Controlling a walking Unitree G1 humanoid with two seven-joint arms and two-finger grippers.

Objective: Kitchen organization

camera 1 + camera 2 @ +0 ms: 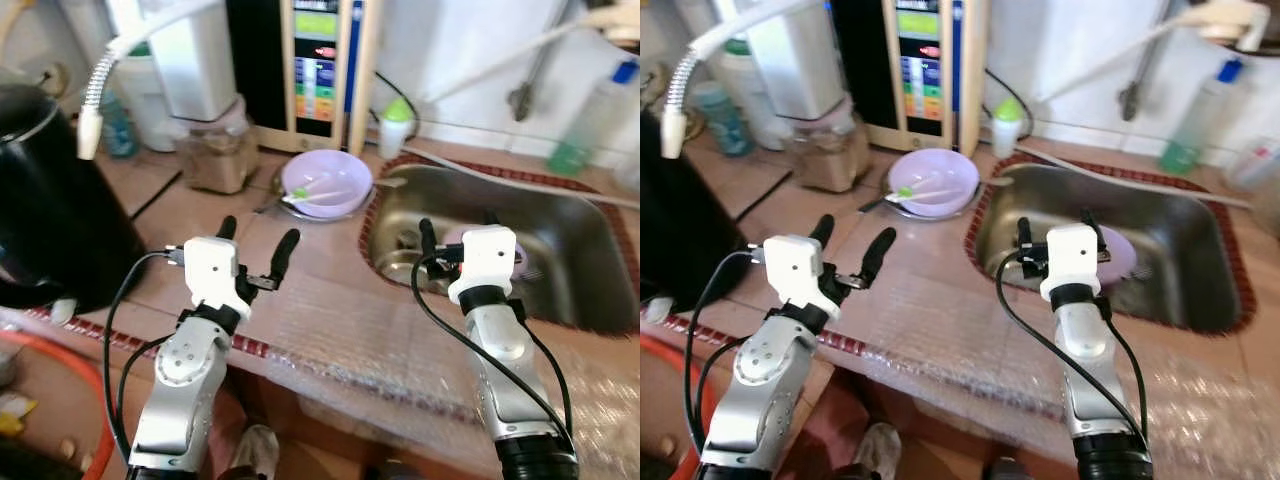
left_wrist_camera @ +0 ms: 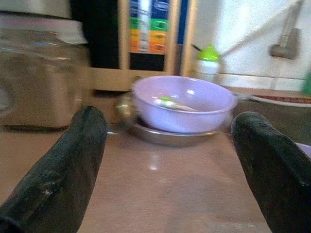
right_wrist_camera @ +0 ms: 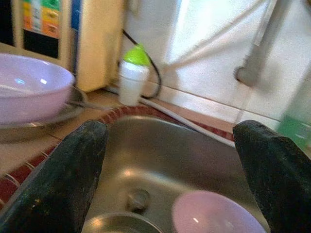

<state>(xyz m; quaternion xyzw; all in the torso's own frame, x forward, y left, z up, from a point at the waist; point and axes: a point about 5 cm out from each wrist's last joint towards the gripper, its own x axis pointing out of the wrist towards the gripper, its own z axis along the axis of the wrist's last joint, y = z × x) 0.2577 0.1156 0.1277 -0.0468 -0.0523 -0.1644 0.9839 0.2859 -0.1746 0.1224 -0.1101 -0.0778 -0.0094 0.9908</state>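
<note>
Two grippers nearest, both fingers spread: left gripper (image 1: 257, 243) over the counter (image 1: 330, 290), right gripper (image 1: 455, 232) above the sink (image 1: 590, 250); two lilac bowls, one bowl (image 1: 327, 183) far-centre on counter, another (image 3: 214, 213) in sink.

Tiled counter (image 1: 330, 290) holds bowl (image 1: 326, 182), jar (image 1: 217, 150), kettle (image 1: 50, 215).

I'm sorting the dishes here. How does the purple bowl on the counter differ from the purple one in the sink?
The counter bowl sits on a metal plate beside the sink; the sink bowl lies down in the basin. The counter bowl holds a white utensil with a green tip; nothing can be made out in the sink bowl, partly hidden behind the right gripper. Both are pale purple.
</note>
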